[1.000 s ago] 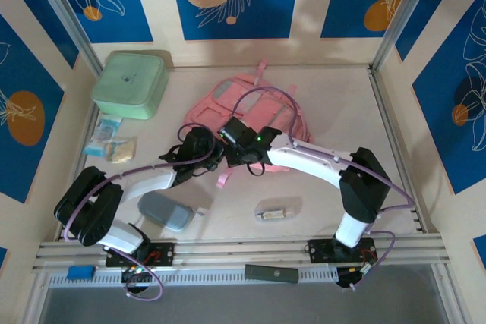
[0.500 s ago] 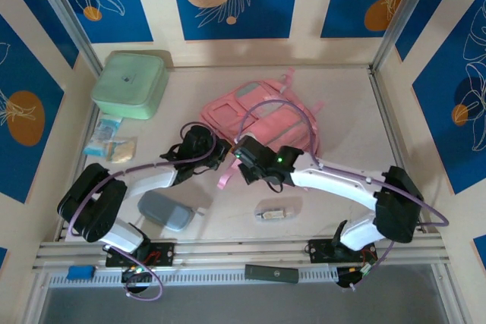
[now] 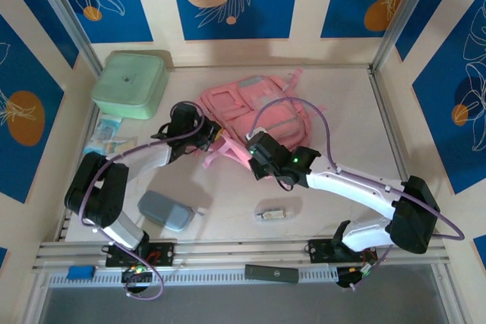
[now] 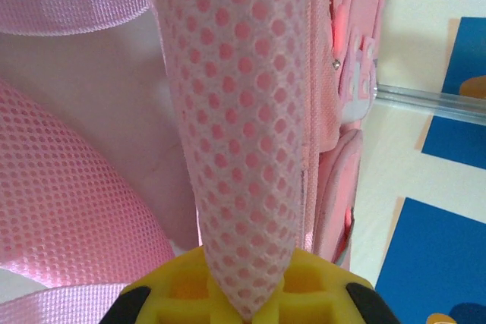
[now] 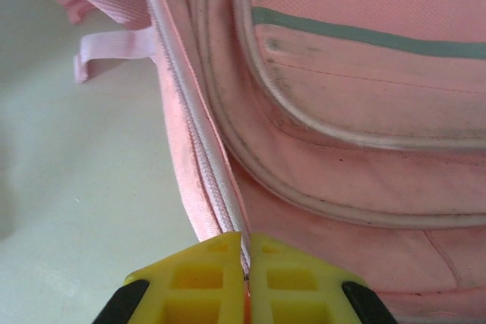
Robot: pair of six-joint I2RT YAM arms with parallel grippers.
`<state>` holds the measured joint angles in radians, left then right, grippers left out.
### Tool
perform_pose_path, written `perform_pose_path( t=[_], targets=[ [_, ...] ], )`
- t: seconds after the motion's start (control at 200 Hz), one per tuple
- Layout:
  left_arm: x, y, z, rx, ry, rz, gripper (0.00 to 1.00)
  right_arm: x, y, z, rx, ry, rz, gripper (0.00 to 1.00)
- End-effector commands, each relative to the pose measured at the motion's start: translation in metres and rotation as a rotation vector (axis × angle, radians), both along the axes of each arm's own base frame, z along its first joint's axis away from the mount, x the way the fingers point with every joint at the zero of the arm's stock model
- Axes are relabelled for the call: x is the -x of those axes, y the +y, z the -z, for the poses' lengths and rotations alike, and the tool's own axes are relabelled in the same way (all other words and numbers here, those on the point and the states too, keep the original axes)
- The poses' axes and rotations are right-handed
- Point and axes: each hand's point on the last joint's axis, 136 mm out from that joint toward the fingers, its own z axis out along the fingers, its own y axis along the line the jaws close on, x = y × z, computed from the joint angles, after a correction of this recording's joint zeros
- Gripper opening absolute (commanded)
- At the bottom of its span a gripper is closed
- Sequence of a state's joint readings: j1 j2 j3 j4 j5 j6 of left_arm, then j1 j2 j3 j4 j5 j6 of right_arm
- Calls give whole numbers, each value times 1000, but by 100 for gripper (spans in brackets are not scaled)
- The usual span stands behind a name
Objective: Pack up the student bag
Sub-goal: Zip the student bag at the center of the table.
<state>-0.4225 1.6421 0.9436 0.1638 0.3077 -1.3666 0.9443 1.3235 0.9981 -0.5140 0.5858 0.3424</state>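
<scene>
The grey pouch (image 3: pixel 165 211) lies loose near the arm bases, so the step in hand looks like opening the bag before anything goes in. Farther in, the left gripper (image 4: pixel 243 297) is clamped on a mesh strap (image 4: pixel 235 111) and the right gripper (image 5: pixel 247 259) is pinched shut on the zip edge (image 5: pixel 203 157) of the student bag (image 3: pixel 262 108), which sits toward the far wall. Next, the left should probably let go of the strap while the right draws the zip along.

A pink mesh strap (image 4: pixel 243 149) of the student bag (image 4: pixel 345 73) is pinched tight between the yellow fingers (image 4: pixel 315 282) of the left gripper (image 4: pixel 244 297).
</scene>
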Motion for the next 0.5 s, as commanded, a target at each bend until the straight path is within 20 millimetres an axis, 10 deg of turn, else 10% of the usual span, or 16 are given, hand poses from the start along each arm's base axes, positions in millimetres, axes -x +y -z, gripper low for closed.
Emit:
perform_pose_path(
  t=[0.0, 0.265, 0.495],
  targets=[
    [-43, 17, -23, -42, -119, -57, 0, 10, 0, 6, 15, 35, -55, 0],
    [-65, 14, -22, -86, -109, 47, 11, -24, 4, 3, -15, 25, 55, 0],
    [-7, 16, -12, -12, -60, 68, 51, -30, 20, 5, -49, 12, 55, 0]
  ],
)
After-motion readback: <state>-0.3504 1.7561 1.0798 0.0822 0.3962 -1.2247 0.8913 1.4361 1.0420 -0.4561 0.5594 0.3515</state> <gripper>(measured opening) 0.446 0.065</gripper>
